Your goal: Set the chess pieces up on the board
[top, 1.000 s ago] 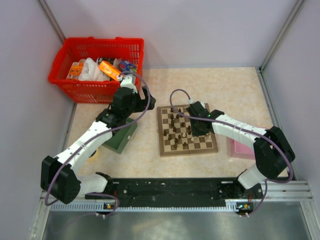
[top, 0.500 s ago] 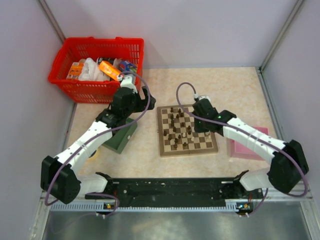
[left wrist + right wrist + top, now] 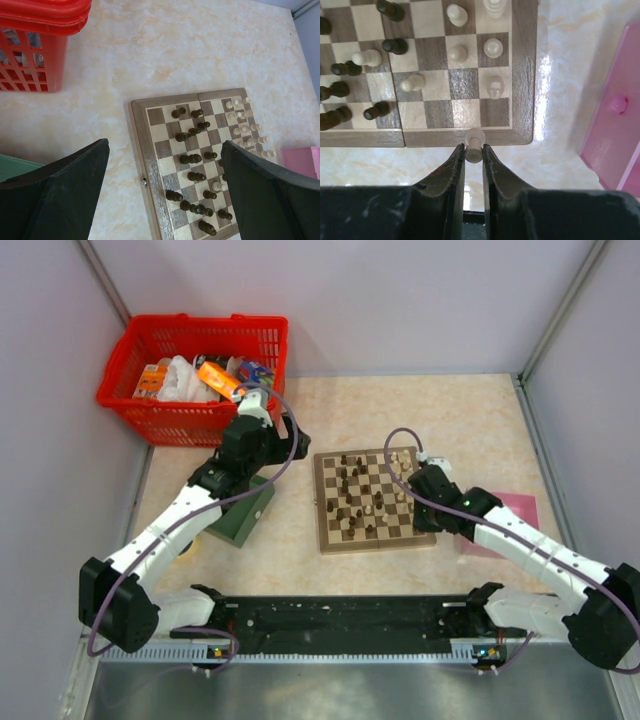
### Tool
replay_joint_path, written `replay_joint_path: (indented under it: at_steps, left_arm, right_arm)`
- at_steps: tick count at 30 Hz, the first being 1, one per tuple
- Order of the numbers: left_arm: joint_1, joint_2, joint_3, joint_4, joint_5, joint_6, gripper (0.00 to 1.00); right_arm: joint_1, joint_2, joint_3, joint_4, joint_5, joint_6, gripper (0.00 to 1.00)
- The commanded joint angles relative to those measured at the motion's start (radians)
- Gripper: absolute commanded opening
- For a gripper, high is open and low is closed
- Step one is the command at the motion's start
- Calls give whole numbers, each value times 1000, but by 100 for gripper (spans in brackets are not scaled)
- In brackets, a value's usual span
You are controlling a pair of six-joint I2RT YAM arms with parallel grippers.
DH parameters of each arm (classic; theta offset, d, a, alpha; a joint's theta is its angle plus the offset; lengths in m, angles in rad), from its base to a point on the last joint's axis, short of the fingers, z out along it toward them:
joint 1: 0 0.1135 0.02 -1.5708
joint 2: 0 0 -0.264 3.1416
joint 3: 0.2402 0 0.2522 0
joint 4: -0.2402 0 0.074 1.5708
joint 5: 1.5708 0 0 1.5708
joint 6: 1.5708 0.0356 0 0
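Observation:
The board lies mid-table, and chess pieces stand scattered across it. Dark ones crowd its left and middle. Cream ones cluster at its far right. My right gripper is shut on a cream piece, held just over the board's near border close to the near-right corner. From above, that gripper hangs at the board's right side. My left gripper is open and empty, and it hovers off the board's far-left corner.
A red basket full of packets stands at the back left. A green tray lies under the left arm. A pink box sits just right of the board, close to the right arm.
My right gripper has drawn back from the board's middle toward its near-right corner, shut throughout. The left arm has barely moved.

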Motion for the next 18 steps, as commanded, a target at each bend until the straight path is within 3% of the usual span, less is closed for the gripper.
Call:
replay_joint_path:
  at_steps: [1, 18]
  left_arm:
    - [3, -28, -7, 63, 18, -13, 99]
    - [3, -28, -12, 63, 14, -18, 99]
  right_arm:
    - [12, -11, -20, -17, 40, 47, 10]
    - [3, 43, -100, 98, 75, 65, 10]
